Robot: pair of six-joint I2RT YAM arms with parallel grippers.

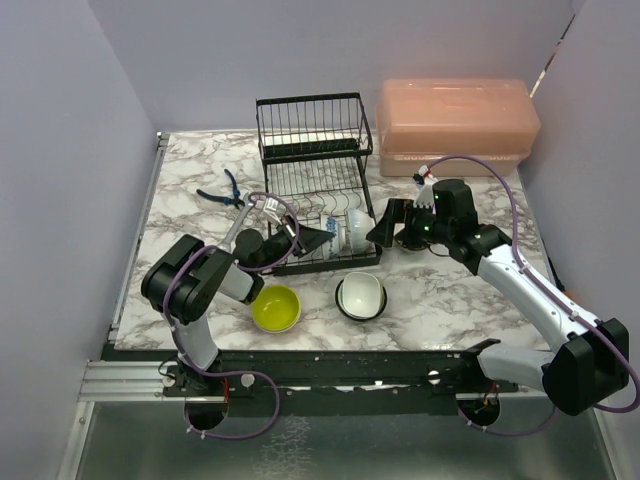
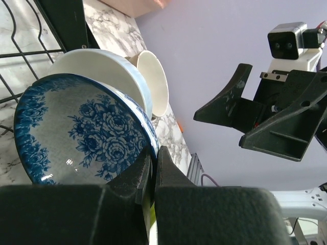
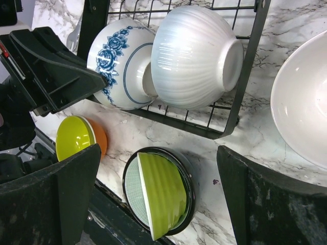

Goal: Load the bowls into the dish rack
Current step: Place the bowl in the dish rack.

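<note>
Bowl [image 2: 76, 132], blue-patterned: inside seen left wrist only.

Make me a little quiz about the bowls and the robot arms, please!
1. True or false: the right gripper is wide open.
2. Which bowl stands in the dish rack right beside the white bowl? A. yellow-green bowl B. blue-patterned bowl C. orange bowl
3. What colour is the lidded box next to the rack?
Key: 1 true; 2 B; 3 pink.
</note>
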